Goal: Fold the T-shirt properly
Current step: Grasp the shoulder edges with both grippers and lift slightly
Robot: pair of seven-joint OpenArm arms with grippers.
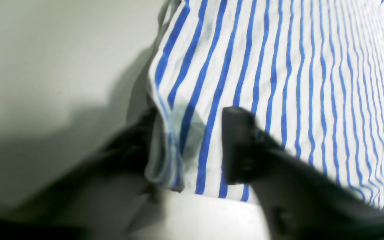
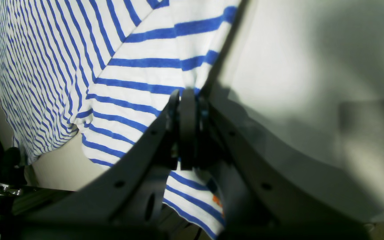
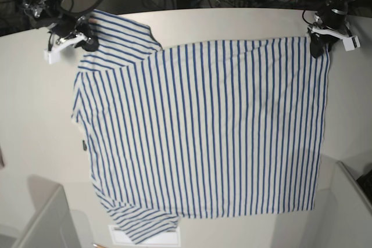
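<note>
We've got the T-shirt (image 3: pixel 203 126) spread flat across the table (image 3: pixel 35 143), sleeves on our right side. Our right gripper (image 2: pixel 187 100) has its jaws pinched tight on a sleeve edge. Left gripper (image 1: pixel 195 143) sits at the hem corner, jaws straddling the fabric, still partly apart.

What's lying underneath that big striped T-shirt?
Around the T-shirt only the pale table shows, so it seems to lie straight on it. A white patch peeks out at its near edge; anything else beneath is covered.
</note>
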